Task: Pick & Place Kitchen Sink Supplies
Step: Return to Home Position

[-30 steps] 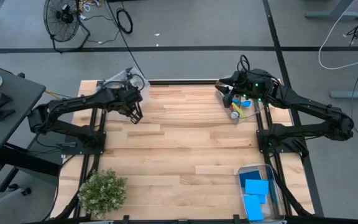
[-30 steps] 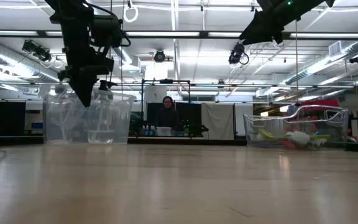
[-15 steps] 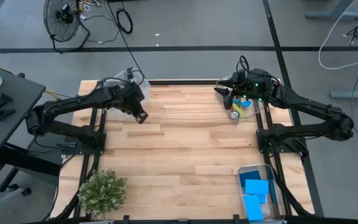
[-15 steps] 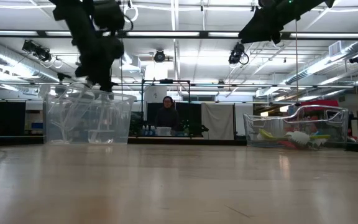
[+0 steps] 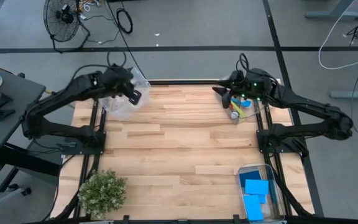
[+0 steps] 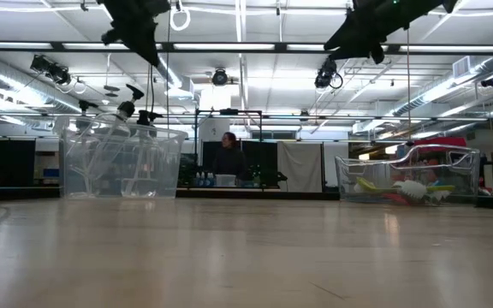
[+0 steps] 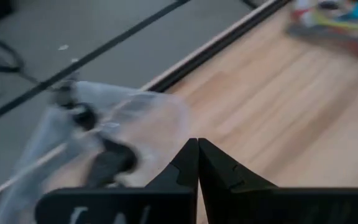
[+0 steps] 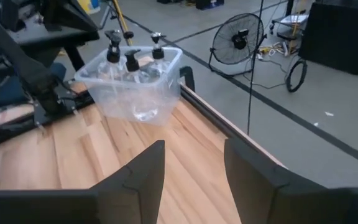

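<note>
Overhead, the left gripper hangs high above the far left corner of the pale wooden table, over a clear plastic bin that stands in that corner. Its two dark fingers are pressed flat together with nothing between them. Inside this bin, three small clear bottles with black pump tops stand upright, close together.

The right gripper hovers near the far right corner, its fingers partly open and empty. Just beside it, in that corner, sits a second clear plastic bin holding slim long-handled brushes laid in a loose heap; a yellow-green and a blue one can be made out among them.

At the near right corner, a third clear bin holds flat blue rectangular sponges lying on one another. A bushy green potted plant stands at the near left corner.

Beyond the table's far edge, a person is seated in the room, and a black floor fan stands on the grey floor.
</note>
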Robot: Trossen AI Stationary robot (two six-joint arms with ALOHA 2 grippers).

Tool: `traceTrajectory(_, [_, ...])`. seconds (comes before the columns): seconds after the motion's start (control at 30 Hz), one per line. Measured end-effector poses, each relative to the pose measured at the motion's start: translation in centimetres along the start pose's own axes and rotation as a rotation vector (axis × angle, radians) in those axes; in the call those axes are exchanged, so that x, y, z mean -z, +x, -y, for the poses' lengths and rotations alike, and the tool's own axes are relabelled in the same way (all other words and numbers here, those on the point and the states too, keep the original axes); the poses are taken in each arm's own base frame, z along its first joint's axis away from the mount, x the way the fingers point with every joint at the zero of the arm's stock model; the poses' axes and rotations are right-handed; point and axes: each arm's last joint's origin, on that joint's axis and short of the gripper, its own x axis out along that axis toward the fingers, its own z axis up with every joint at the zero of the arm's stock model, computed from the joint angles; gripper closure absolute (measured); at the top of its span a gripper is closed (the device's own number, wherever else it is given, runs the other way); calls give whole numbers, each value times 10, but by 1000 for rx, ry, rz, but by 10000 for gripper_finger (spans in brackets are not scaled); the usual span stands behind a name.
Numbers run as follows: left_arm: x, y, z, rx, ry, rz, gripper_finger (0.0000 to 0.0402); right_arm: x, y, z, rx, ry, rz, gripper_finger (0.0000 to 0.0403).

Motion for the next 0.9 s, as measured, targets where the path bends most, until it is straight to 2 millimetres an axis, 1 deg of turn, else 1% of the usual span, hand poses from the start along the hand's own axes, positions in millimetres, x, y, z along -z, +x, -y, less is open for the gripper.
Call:
traceTrajectory(0.1, [-4,-13,-5,-71,12,-9,385,-1,7,-1,-24,22,13,232])
traceTrajectory(0.2, [-4,-21,-9,-97,15,-31,377,-1,19,-2,-62,54,11,223])
traceTrajectory(0.33, [-4,-29,-15,-99,-72,-20,357,0,34,-3,-102,35,8,212])
traceTrajectory(0.43, [0,-29,-20,-135,-121,-52,326,-1,43,-5,-150,19,32,205])
traceTrajectory(0.57, [5,-29,-27,-206,-162,-101,269,-2,55,-7,-226,20,54,199])
traceTrajectory(0.73, [5,-29,-29,-214,-165,-105,198,0,68,-8,-280,-9,71,196])
traceTrajectory(0.8, [5,-29,-29,-214,-157,-105,177,0,72,-9,-293,-8,72,197])
traceTrajectory(0.9, [5,-29,-29,-215,-123,-107,158,1,73,-9,-300,-23,67,197])
